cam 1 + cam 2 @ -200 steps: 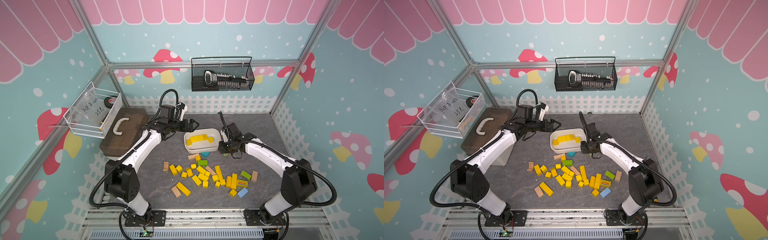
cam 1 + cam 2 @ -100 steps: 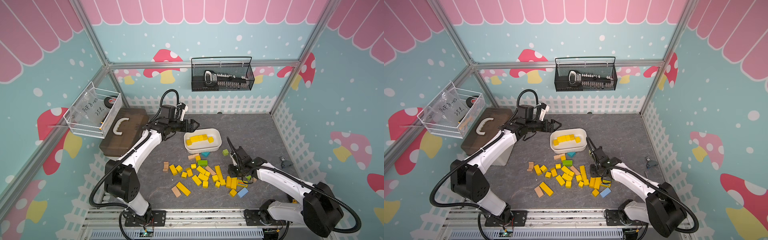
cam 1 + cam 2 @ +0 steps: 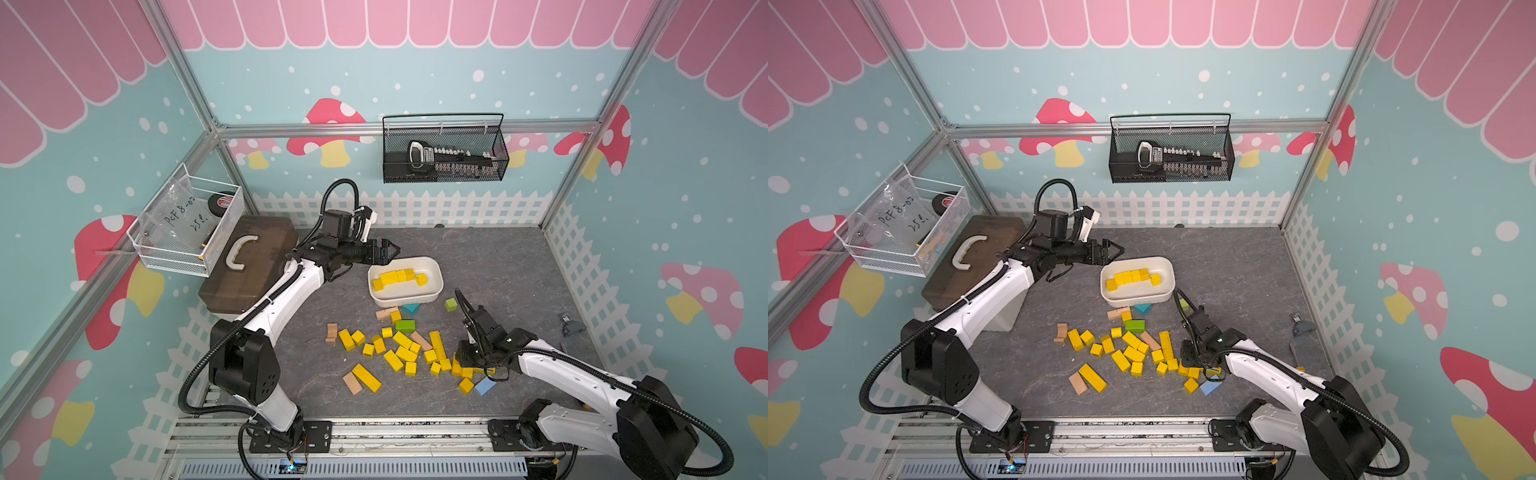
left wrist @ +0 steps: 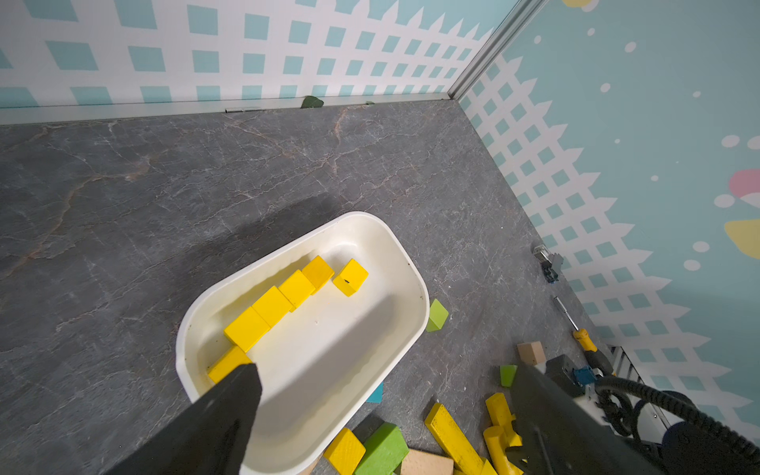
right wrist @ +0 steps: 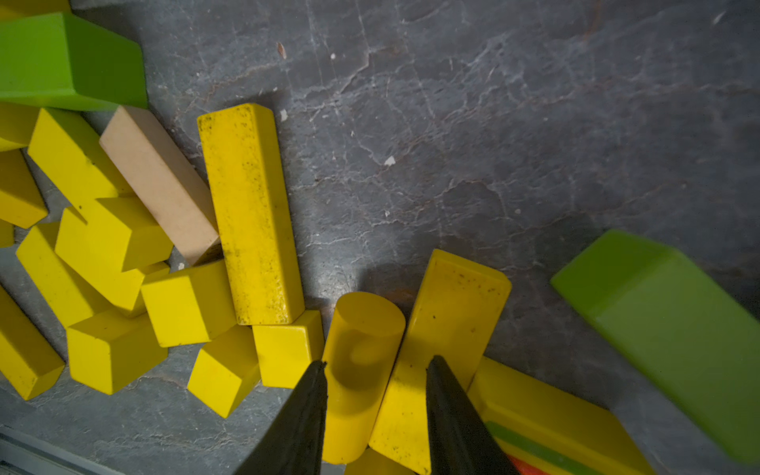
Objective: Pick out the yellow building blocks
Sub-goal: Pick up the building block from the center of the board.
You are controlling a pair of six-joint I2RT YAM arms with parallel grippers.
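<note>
Brown case (image 3: pixel 270 245) beside white wire basket (image 3: pixel 174 259); black mesh basket (image 3: pixel 444 137) on back wall.

Bare table (image 3: pixel 498 257) behind and right of the white tub (image 3: pixel 415 301) gives you free passage. The yellow building blocks (image 3: pixel 405 354), packed touching among tan blocks (image 3: pixel 420 340) and green blocks (image 3: pixel 405 325), crowd the front centre; the brown case (image 3: pixel 249 266) walls off your left.

yellow building blocks (image 3: pixel 402 351) scattered, some binned
</note>
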